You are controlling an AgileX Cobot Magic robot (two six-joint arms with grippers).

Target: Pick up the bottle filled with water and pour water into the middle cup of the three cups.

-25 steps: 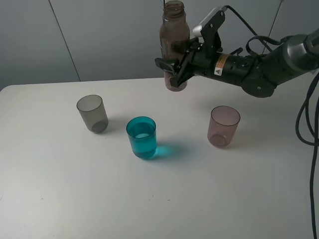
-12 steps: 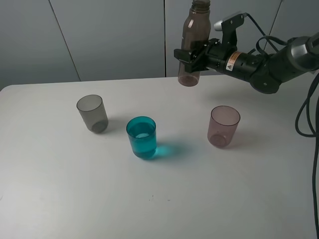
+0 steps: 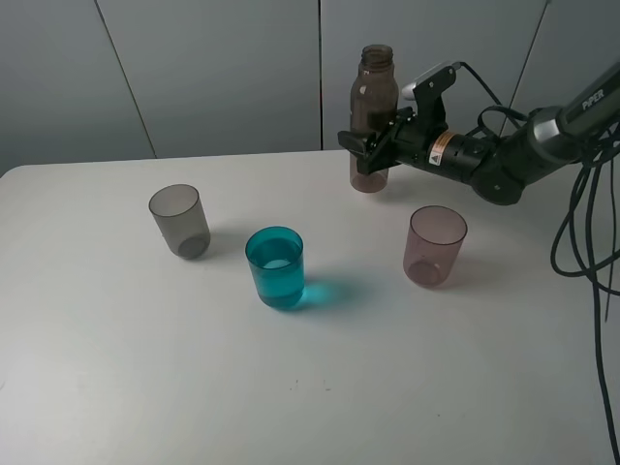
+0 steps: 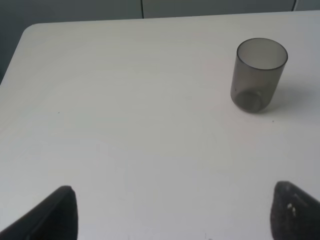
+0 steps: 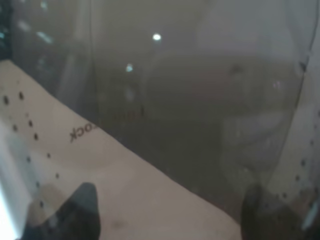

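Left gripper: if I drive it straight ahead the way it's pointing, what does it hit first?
Probably the bare table: the left gripper points down across it, jaws open. The grey cup stands to one side of that line, though depth is unclear.

Soft, even light in the high view, all sharp. Shadows are faint and fall rightward; the middle cup (image 3: 275,268) throws a teal glow on the table (image 3: 145,368). Left wrist view's bright, slightly washed out, left gripper (image 4: 172,217) just dark blur. Right wrist view's dim and murky, bottle (image 5: 190,100) way too close to focus, couple tiny glints.
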